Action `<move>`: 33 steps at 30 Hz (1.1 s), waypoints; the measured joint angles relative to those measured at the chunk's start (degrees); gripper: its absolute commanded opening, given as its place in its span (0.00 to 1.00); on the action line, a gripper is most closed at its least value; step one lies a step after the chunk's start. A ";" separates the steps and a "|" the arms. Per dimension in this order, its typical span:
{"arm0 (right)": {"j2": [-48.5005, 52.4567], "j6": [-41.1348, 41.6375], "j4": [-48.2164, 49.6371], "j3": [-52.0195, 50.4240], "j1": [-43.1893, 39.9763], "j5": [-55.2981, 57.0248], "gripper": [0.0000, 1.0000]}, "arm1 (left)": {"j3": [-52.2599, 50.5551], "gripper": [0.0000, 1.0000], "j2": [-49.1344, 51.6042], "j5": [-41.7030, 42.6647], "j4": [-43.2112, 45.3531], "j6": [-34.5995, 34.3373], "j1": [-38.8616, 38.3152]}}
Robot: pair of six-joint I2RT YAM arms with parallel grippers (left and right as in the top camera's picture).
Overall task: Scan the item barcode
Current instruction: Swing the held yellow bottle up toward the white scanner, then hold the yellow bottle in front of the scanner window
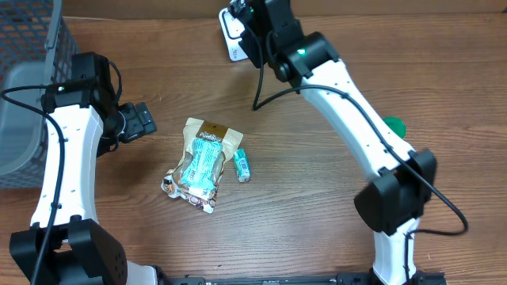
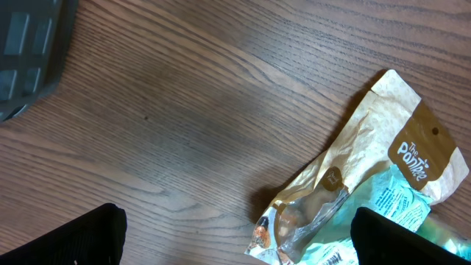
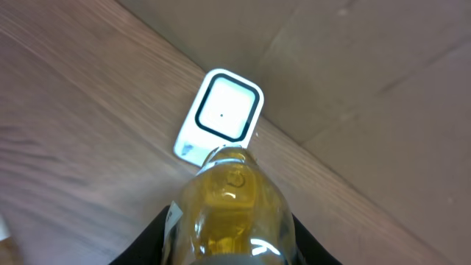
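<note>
My right gripper (image 3: 229,246) is shut on a clear bottle of yellow liquid (image 3: 232,199), with its black fingers (image 3: 151,246) on either side. The bottle's end points at a white scanner (image 3: 221,114) with a dark-rimmed window, lying by the table's far edge. A white label edge shows on the bottle's left side; no barcode is readable. In the overhead view the right gripper (image 1: 252,33) hangs over the scanner (image 1: 233,41), and the bottle is hidden under it. My left gripper (image 1: 142,120) is open and holds nothing, left of a snack bag (image 1: 203,162).
The tan and teal snack bag (image 2: 368,177) lies partly behind the right-hand fingertip, at the lower right in the left wrist view. A small teal packet (image 1: 243,165) lies beside it. A grey basket (image 1: 24,95) stands at the left edge, and a green disc (image 1: 394,125) lies at the right.
</note>
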 measured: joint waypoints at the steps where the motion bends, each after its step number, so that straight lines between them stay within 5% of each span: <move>1: 1.07 -0.94 1.20 -0.02 0.00 0.59 0.04 | 0.00 1.00 0.00 0.00 -0.02 0.00 0.00; 18: 14.99 -15.85 26.12 -0.26 -0.02 6.36 0.04 | 0.00 1.00 0.00 0.00 0.00 0.00 0.00; 33: 15.93 -16.92 30.75 -0.31 0.00 5.25 0.04 | 0.00 1.00 0.00 0.00 -0.02 0.00 0.00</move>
